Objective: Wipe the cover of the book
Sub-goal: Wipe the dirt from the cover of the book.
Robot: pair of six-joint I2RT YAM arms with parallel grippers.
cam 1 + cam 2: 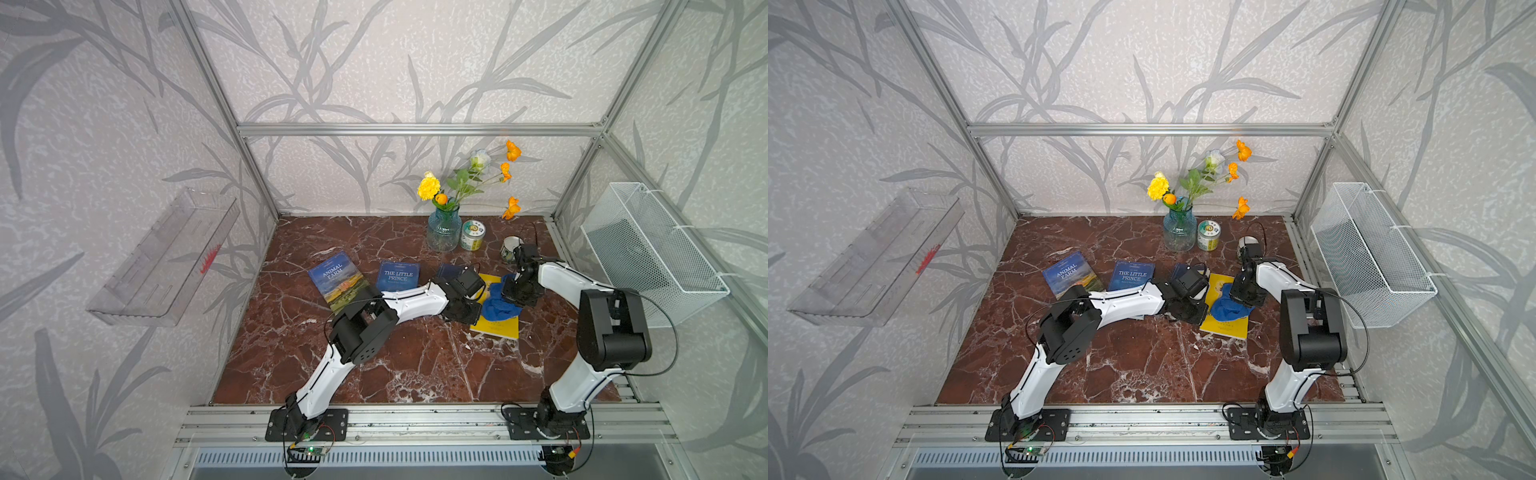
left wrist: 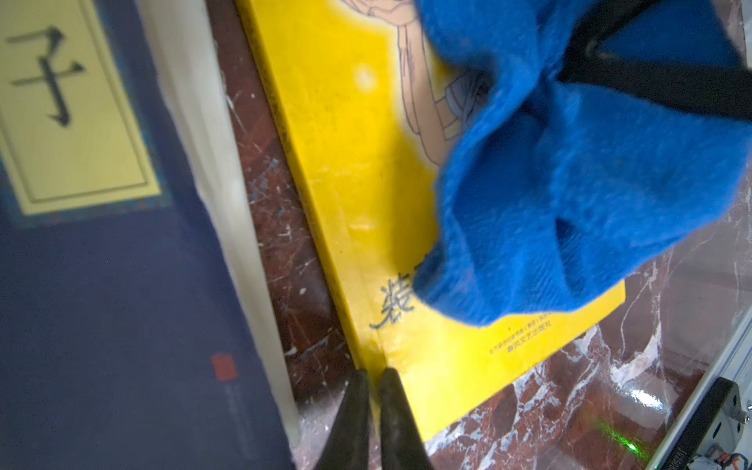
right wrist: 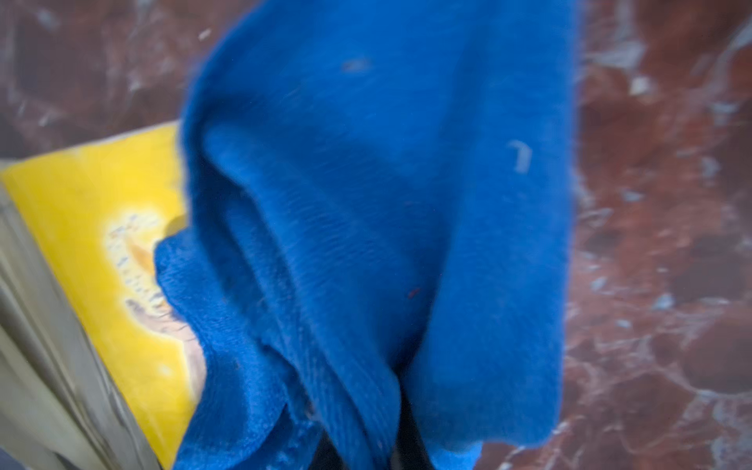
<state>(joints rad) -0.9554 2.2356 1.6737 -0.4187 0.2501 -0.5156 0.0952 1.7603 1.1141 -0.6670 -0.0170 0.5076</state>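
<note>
Right gripper (image 1: 508, 296) clamps blue cloth (image 1: 498, 306) on yellow book (image 1: 498, 326); left gripper (image 2: 373, 386) pinched; at the yellow book's left edge.

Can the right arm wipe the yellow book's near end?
Probably yes: the right gripper holds the blue cloth on the yellow book, whose near end lies bare; the left gripper sits at its side edge.

Lab robot cell: aluminium frame (image 1: 419, 129) around wallpapered panels (image 1: 374, 62), marble tabletop (image 1: 415, 365).
</note>
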